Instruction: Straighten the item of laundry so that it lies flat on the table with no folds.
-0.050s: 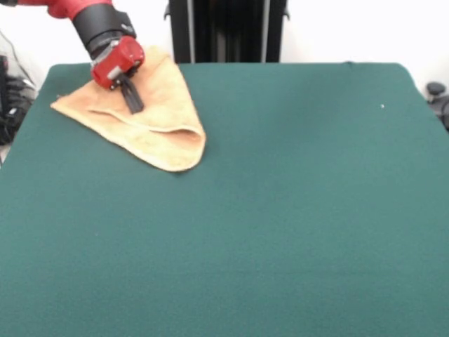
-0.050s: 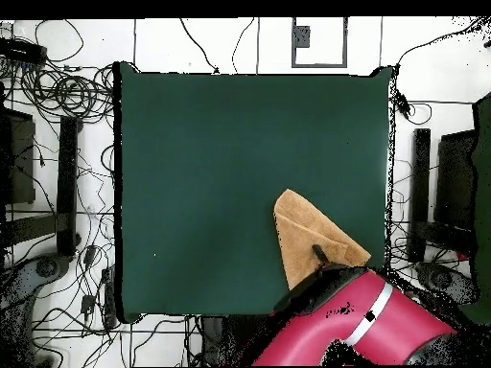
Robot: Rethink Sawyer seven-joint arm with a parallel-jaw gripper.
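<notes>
Front view: one towel (image 1: 144, 116), one table (image 1: 280, 225) and one gripper (image 1: 132, 98) are seen, the gripper carried by a single red and black arm (image 1: 105, 31). The orange-tan towel is laid on the dark green table close to the table's far left corner as this camera sees it, reaching close to the table's middle but well apart from its near edge. The towel is folded over on itself into a rough triangle, with a rounded point turned toward the table's centre and a doubled edge running across its near side. The rest of the table's cloth is shown bare and smooth.

The gripper is set down on the towel's upper part, its dark fingers (image 1: 133, 102) pressed against the cloth at a slant. The fingers are seen close together as one narrow dark shape, with no gap visible between them; whether a pinch of towel is caught between them cannot be told. The red wrist housing (image 1: 118, 62) is held just above the towel, partly covering the towel's far edge.

In the overhead view the same single towel (image 2: 312, 240) is found near the table's (image 2: 211, 172) corner nearest the arm (image 2: 374, 326), its point turned toward the table's centre. The gripper's fingers (image 2: 319, 254) are shown as a short dark bar lying on the towel. Cables (image 2: 67, 91) are spread over the floor beside the table.
</notes>
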